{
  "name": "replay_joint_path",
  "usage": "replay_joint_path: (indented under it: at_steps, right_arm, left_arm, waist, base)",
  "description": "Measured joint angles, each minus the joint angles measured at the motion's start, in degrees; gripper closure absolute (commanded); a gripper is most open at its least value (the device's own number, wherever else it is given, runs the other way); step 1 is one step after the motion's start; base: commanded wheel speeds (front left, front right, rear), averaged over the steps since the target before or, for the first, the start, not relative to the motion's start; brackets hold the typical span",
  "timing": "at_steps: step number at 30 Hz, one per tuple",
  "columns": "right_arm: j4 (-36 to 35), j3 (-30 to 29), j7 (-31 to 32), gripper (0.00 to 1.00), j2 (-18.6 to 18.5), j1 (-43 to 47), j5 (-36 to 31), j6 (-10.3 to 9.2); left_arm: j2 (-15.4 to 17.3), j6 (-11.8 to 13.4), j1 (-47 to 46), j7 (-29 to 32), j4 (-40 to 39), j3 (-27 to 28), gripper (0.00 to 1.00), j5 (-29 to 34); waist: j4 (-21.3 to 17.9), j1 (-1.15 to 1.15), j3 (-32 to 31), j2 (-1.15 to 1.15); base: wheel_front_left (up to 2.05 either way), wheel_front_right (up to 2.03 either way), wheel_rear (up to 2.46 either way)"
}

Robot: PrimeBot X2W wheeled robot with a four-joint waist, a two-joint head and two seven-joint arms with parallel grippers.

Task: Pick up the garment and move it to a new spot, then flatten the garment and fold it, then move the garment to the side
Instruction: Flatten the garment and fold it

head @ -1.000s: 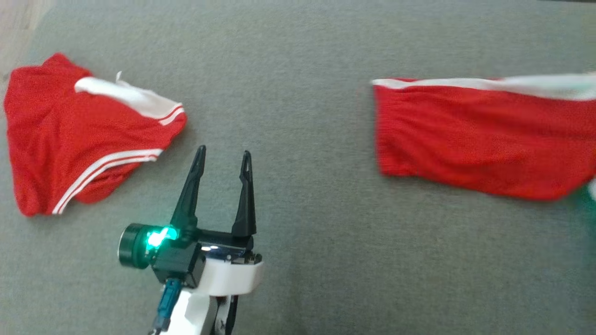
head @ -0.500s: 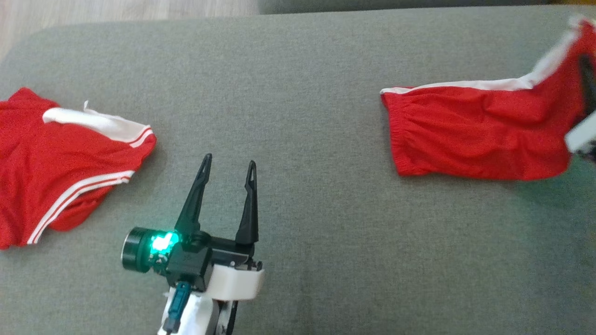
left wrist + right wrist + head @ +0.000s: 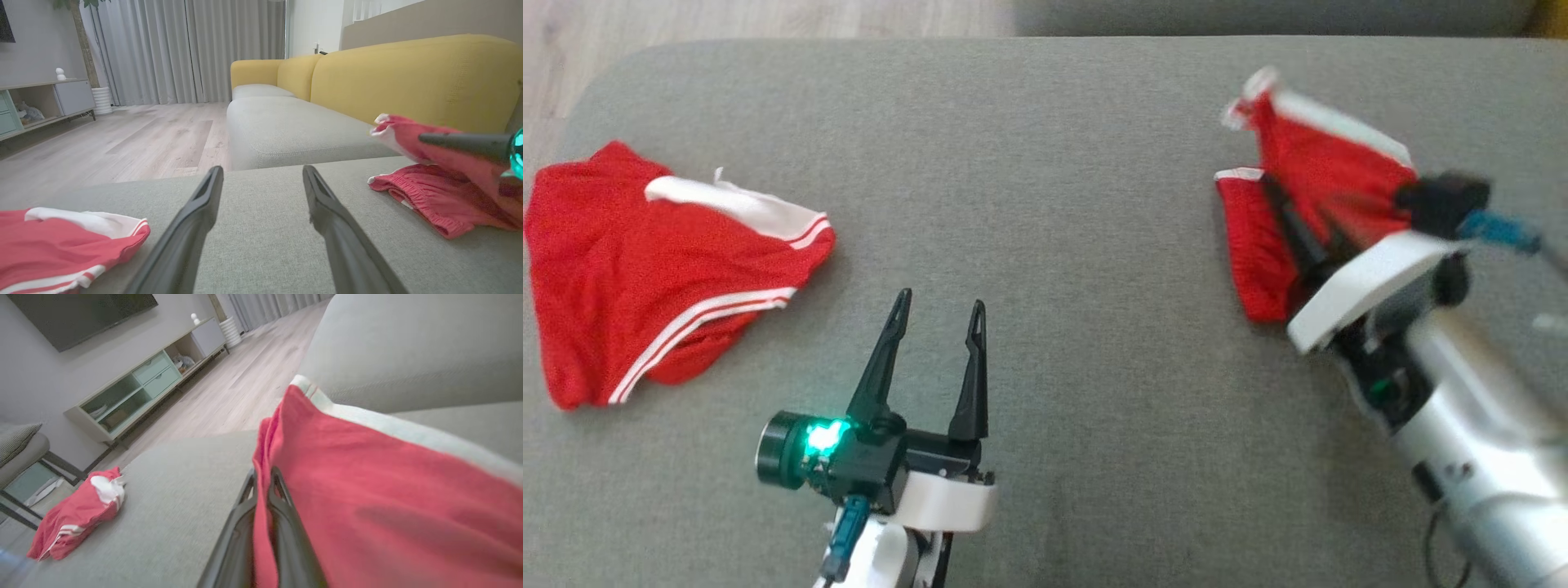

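— Left arm?
— Low in the head view. The left gripper (image 3: 940, 300) points up the view, its fingers spread wide, and a green light (image 3: 821, 437) glows at the wrist.
— And the right?
— The pale forearm (image 3: 1470, 384) slants up and leftward from the lower right. Its right gripper (image 3: 263, 473) is pinched tight on a fold of the garment (image 3: 367, 490).

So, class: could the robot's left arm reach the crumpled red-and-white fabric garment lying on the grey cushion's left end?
Probably yes. The left gripper is open and empty, and only bare grey cushion lies between it and the crumpled red-and-white garment, which sits close to its left.
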Motion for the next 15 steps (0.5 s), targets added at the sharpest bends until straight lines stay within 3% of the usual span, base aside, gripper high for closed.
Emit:
replay_joint_path:
  at_steps: [4,6,10,13,15]
  right_arm:
    - [1.34,-0.97,-6.46,0.00,3.30,3.20,-1.70,0.00]
    - [1.91,-3.25,-10.53,0.00,3.57,3.47,-3.74,0.00]
    - [1.04,-8.69,-12.88,0.00,3.55,4.71,-9.20,0.00]
    - [-4.99,-17.97,-12.96,0.00,5.32,9.93,-16.33,0.00]
    - [-9.48,-23.77,-13.13,0.00,7.25,14.73,-22.20,0.00]
  left_arm:
    - [0.00,0.79,0.01,0.00,0.18,-0.12,0.00,-1.94]
    - [0.02,1.55,0.01,0.00,-0.22,0.08,0.00,-2.50]
    - [0.01,3.81,0.64,0.00,-0.40,1.77,0.00,-3.60]
    - [0.02,4.56,2.98,0.00,-0.85,3.79,0.00,-5.55]
    - [0.03,3.70,4.61,0.00,-1.05,4.76,0.00,-8.21]
  waist:
    - [1.06,0.00,-0.37,0.00]
    - [1.20,0.00,-0.93,0.00]
    - [1.04,0.00,-2.77,0.00]
    - [0.60,0.00,-4.67,0.00]
    - [0.31,0.00,-6.11,0.00]
  base:
    - [0.00,0.00,0.00]
    - [0.00,0.00,0.00]
    - [0.00,0.00,0.00]
    - [0.00,0.00,0.00]
    - [0.00,0.00,0.00]
